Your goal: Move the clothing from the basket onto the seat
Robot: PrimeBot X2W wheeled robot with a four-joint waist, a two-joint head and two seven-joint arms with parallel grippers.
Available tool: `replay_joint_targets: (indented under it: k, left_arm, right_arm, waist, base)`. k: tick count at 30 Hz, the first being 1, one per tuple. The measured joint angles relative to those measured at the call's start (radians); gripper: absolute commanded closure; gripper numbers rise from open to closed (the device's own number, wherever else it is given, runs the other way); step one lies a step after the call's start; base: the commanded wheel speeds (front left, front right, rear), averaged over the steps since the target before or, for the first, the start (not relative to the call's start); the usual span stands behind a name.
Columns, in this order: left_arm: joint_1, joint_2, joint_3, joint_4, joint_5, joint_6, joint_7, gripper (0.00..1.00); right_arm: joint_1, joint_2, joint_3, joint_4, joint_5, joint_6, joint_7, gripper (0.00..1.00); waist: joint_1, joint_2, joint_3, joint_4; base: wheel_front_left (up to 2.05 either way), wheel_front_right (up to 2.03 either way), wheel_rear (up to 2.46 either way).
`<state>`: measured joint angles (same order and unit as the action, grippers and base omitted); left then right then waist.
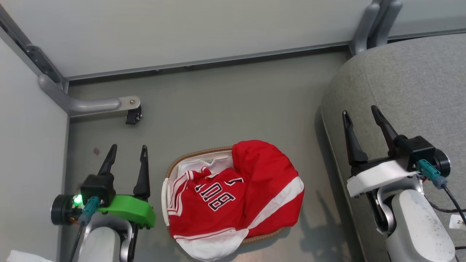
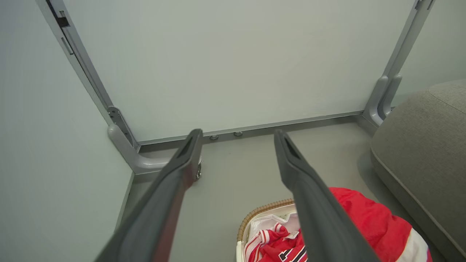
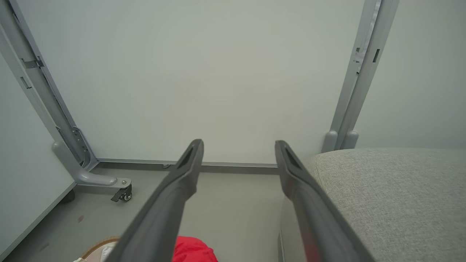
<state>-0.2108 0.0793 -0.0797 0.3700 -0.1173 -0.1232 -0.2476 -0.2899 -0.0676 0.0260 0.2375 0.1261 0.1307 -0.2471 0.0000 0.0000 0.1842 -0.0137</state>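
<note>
Red clothing [image 1: 233, 193] is heaped in the small white basket [image 1: 171, 171] with a brown woven rim on the floor; a jersey with black lettering lies at the left, and a red piece with a broad white stripe spills over the right rim. The clothing [image 2: 367, 225] and basket [image 2: 251, 218] also sit at the bottom of the left wrist view. The grey seat [image 1: 411, 87] rises at the right. My left gripper [image 1: 128, 149] hangs open left of the basket, holding nothing. Over the seat's left edge my right gripper [image 1: 359, 111] stands open and empty.
Pale partition panels close off the back and left. A grey panel foot with a caster [image 1: 133, 115] juts onto the floor behind the left gripper. Another panel post [image 1: 376, 22] stands at the seat's back corner. Bare grey floor [image 1: 233, 102] lies between basket and wall.
</note>
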Motion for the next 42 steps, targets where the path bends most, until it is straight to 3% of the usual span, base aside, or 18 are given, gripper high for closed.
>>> replay_joint_targets:
  k: [12,42]
  left_arm:
    - [-0.168,0.059,-0.147,0.052,0.02,-0.006,-0.016,0.0]
    - [-0.432,0.271,-0.5,0.297,-0.085,-0.006,-0.016,0.0]
  right_arm:
    - [-0.144,0.015,0.04,-0.085,-0.056,0.0,-0.015,0.0]
    - [-0.303,0.017,0.174,-0.239,0.135,0.0,-0.016,0.0]
  waist:
    - [0.0,0.0,0.206,-0.048]
    - [0.0001,0.0,0.617,-0.256]
  base:
    - [0.0,0.0,0.0]
    - [0.0,0.0,0.0]
